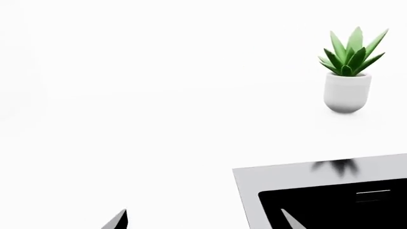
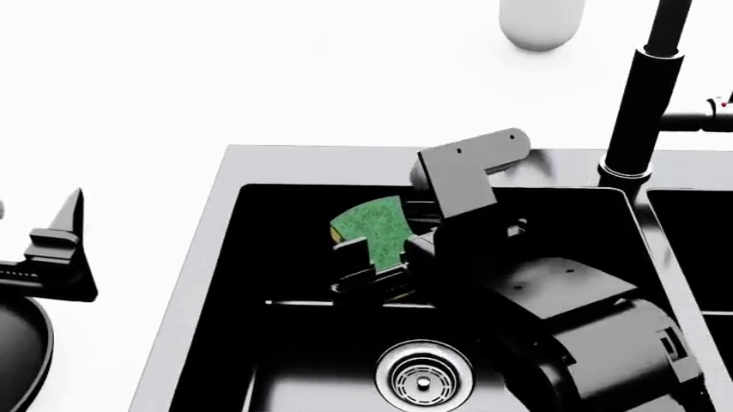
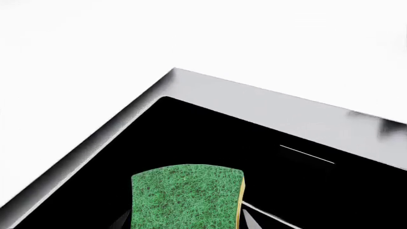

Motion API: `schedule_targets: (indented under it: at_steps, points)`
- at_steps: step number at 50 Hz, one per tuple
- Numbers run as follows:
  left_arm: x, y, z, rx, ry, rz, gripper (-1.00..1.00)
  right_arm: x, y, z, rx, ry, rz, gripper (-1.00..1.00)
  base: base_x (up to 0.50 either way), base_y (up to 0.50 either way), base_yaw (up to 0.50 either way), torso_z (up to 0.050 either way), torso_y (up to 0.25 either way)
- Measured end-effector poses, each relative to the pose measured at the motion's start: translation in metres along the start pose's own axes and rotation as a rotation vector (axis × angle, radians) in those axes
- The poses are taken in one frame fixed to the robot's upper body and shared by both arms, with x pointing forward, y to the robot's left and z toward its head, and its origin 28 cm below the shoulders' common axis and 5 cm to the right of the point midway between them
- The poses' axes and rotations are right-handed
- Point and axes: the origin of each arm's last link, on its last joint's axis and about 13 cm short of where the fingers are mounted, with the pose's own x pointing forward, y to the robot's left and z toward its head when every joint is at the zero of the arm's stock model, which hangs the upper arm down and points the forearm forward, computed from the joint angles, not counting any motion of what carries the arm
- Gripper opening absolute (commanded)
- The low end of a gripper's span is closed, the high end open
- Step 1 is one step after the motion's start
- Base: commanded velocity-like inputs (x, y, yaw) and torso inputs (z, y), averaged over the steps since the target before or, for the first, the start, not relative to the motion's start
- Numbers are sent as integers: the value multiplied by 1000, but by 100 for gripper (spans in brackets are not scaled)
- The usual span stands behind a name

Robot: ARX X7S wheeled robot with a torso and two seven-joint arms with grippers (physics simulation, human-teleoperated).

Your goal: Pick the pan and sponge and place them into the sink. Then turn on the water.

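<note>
My right claw [image 2: 372, 257] is clamped on the sponge [image 2: 372, 227], green face up, and hangs inside the left bowl of the sink [image 2: 218, 184], toward its far wall. In the head view the sponge sits at about 11 o'clock from the drain [image 2: 423, 378]. Whether it touches the floor of the bowl I cannot tell; the black swallows the depth.

To finish this step well, I judge I should lower a little more so the sponge drops short, part my fingers fully, then lift straight up so nothing drags the foam back out. I would keep the release toward the far side, leaving the middle of the bowl for the pan, which is much wider.

My left claw [image 2: 57, 249] waits over the counter at 9 o'clock from the sink, holding nothing; how wide its fingers stand I cannot tell. The pan [image 2: 21, 360] shows only as a dark rim at 8 o'clock, just under that claw, not yet in the sink. The tap [image 2: 644, 94] rises at 1 o'clock, behind the divider between the bowls.

Counted: one sponge, one pan in part, one sink with two bowls, one drain in sight, one tap, one potted plant [image 1: 348, 71] on the counter beyond the sink.
</note>
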Motion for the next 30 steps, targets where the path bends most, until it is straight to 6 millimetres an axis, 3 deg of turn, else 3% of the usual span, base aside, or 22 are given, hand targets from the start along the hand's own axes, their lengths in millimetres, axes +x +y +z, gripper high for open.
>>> schedule_targets:
  at_steps: [14, 30]
  points:
    - [0, -1, -2, -3, 4, -4, 100, 41, 8, -7, -8, 95, 67, -100, 0, 0, 0, 0, 0]
    - [-1, 1, -3, -8, 5, -5, 100, 48, 27, -40, -34, 196, 130, -100, 0, 0, 0, 0, 0]
